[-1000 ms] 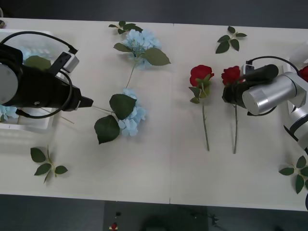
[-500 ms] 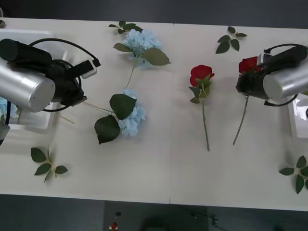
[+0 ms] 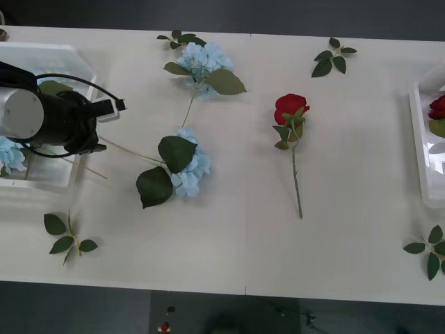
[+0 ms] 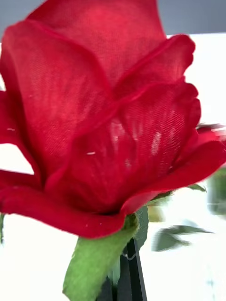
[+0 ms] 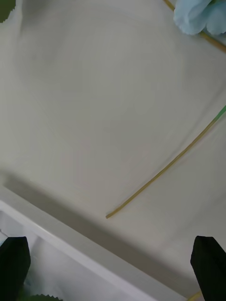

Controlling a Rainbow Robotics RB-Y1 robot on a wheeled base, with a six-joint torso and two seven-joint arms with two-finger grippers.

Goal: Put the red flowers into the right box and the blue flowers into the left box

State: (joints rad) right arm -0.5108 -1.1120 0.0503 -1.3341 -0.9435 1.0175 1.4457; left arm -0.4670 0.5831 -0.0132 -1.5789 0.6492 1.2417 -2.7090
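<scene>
The matte white table (image 3: 348, 229) lies broad and bare at its near edge. My left gripper (image 5: 113, 270), black fingers spread, hovers over the slotted left box (image 3: 66, 52) rim. My right fingers clench a silky red rose (image 4: 103, 122). Another rose (image 3: 290, 109) and fluffy blue flowers (image 3: 191, 167) lie mid-table.

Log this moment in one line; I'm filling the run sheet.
left gripper: open, at white slotted basket | right gripper: red fabric rose held | one red rose on table
</scene>
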